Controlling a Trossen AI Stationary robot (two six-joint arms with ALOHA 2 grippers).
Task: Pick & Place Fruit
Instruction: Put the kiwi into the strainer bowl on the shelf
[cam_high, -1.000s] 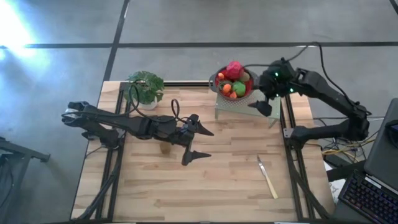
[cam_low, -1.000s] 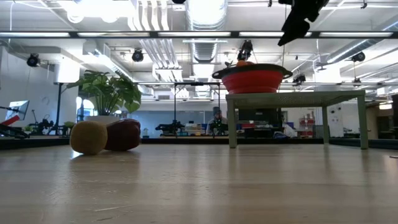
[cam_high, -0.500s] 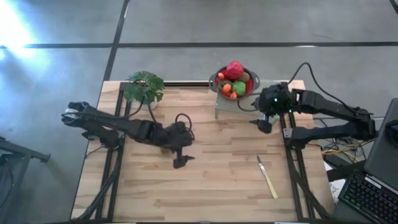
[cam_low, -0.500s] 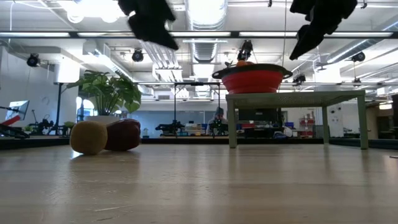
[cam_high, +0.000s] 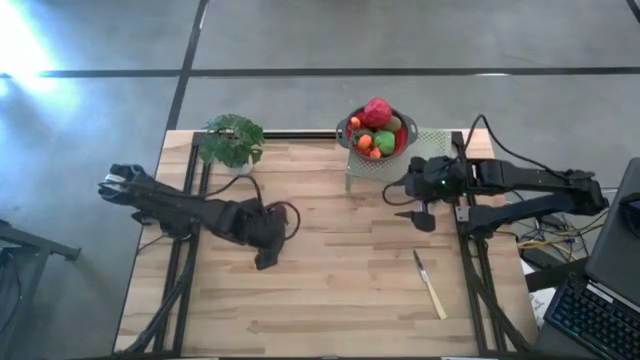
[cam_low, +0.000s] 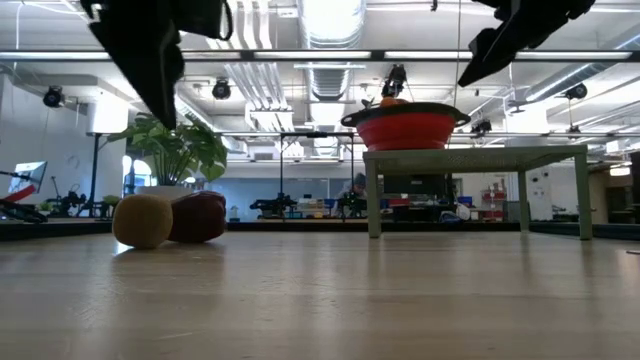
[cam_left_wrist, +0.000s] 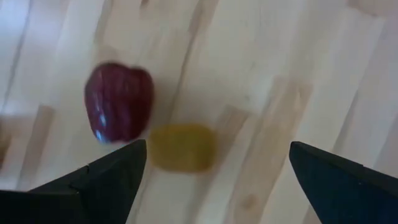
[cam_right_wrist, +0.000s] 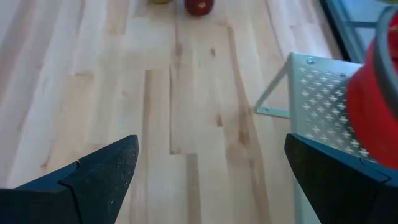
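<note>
Two fruits lie side by side on the wooden table: a dark red apple-like one (cam_left_wrist: 119, 109) and a yellow-brown one (cam_left_wrist: 182, 147), also seen in the low view, red (cam_low: 200, 216) and yellow-brown (cam_low: 142, 221). My left gripper (cam_left_wrist: 217, 180) hangs open above them, pointing steeply down, and hides them in the high view (cam_high: 267, 252). More fruit fills a red bowl (cam_high: 377, 132) on a pale perforated stand (cam_high: 428, 142) at the far side. My right gripper (cam_high: 410, 205) is open in the air, on the near side of the stand, holding nothing.
A potted plant (cam_high: 232, 140) stands at the far left. A pale-handled knife (cam_high: 430, 285) lies near the right front. The stand's legs (cam_low: 372, 195) rise from the table on the far right. Bare wood stretches between the two arms and along the near edge.
My left gripper has swung toward the table's left and sunk, tipping from nearly level to steeply downward over the two fruits. My right gripper has left the bowl's side and come toward the near edge, sinking a little. Both stay open; the fruits have not moved.
</note>
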